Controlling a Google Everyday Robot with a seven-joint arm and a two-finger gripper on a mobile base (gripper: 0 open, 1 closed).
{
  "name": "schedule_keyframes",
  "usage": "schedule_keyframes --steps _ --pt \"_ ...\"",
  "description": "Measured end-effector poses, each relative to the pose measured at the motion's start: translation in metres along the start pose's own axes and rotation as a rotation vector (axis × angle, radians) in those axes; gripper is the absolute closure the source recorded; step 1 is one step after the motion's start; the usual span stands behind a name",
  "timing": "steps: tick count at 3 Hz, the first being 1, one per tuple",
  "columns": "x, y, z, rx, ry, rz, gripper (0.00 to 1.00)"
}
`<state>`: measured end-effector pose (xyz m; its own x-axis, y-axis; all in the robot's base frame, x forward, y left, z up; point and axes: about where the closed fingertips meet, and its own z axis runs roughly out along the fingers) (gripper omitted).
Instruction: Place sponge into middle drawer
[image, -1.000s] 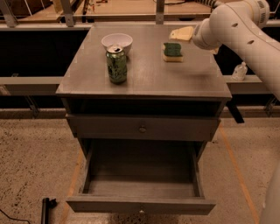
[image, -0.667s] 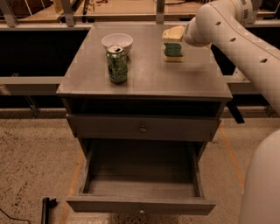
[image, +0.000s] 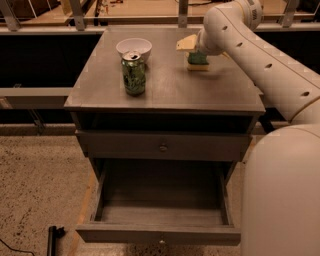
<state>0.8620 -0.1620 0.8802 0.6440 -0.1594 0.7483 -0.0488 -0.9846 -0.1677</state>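
The sponge (image: 198, 61) lies green face up on the grey cabinet (image: 165, 87), at the back right of its top. The gripper (image: 189, 45) sits right over it; it does not grasp the sponge yet. A green can (image: 133, 73) and white bowl (image: 134, 47) stand on the cabinet's left. The middle drawer (image: 160, 234) is pulled out at the cabinet's base, above a speckled floor (image: 35, 175).
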Motion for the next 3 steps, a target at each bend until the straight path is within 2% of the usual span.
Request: schedule_keyframes --steps 1,2,3 --pt "-0.012 -0.007 0.014 -0.005 -0.057 -0.009 0.17" --pt "-0.025 -0.007 0.026 -0.011 -0.108 -0.003 0.41" --pt "-0.028 -0.010 0.029 -0.006 -0.134 -0.005 0.72"
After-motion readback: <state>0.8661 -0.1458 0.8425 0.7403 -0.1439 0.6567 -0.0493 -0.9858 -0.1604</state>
